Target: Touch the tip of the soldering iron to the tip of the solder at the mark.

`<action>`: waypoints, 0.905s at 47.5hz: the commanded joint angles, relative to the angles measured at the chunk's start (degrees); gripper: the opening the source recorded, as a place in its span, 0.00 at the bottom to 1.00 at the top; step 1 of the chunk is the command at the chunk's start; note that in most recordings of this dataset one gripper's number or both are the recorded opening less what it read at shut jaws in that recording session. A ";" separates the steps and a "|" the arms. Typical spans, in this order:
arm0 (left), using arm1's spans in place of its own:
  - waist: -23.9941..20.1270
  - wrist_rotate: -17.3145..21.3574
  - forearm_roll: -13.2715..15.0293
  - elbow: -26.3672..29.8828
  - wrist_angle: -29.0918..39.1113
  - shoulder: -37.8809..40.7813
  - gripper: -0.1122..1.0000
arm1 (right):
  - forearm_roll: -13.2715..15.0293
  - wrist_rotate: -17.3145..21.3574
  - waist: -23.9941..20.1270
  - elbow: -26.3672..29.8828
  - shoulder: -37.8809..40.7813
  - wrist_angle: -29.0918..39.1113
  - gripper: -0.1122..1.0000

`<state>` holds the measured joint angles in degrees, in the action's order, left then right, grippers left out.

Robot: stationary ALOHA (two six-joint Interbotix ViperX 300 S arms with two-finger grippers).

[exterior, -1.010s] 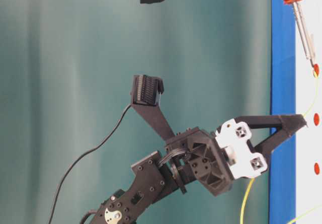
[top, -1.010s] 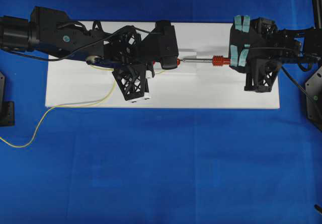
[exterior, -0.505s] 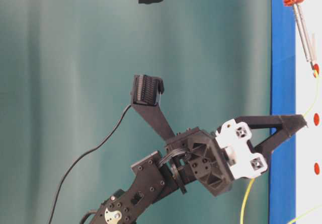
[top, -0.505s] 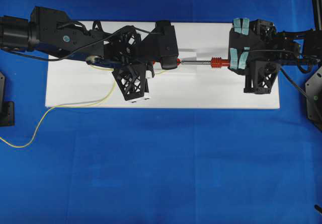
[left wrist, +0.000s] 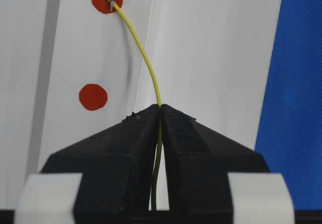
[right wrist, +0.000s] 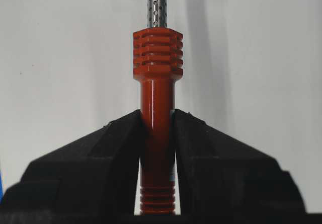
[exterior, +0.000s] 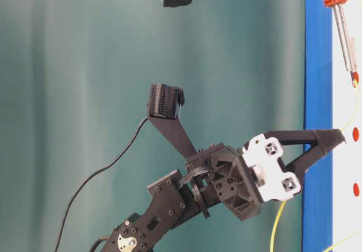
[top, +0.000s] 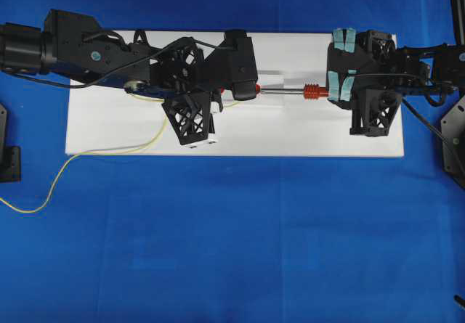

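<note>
One soldering iron [right wrist: 156, 108], ribbed red handle, sits clenched in my right tool [right wrist: 157, 133]; my left tool [left wrist: 160, 114] pinches one thin yellow solder [left wrist: 146, 58] wire.

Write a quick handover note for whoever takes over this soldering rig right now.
Left gripper: shut on the solder, whose end lies on the upper red mark of the white board.
Right gripper: shut on the soldering iron by its red handle.
Done: the iron's tip sits at the solder's end on that mark; they appear to touch.
Left: confirm contact; if there's a gap, ease the iron in.
</note>
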<state>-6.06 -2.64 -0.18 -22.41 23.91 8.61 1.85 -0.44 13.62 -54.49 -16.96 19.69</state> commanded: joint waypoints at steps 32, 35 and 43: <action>0.09 -0.09 -0.09 0.97 0.00 -0.88 0.11 | 0.00 0.00 0.44 1.05 -0.26 -0.26 0.16; 0.09 -0.09 -0.09 0.97 0.00 -0.97 0.11 | 0.00 0.00 0.44 1.05 -0.26 -0.26 0.16; 0.09 -0.09 -0.09 0.97 0.09 -0.88 0.11 | 0.00 0.00 0.53 1.05 -0.18 -0.26 0.16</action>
<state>-6.06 -2.72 -0.18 -22.41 24.17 8.61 1.85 -0.35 13.97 -54.49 -16.88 19.69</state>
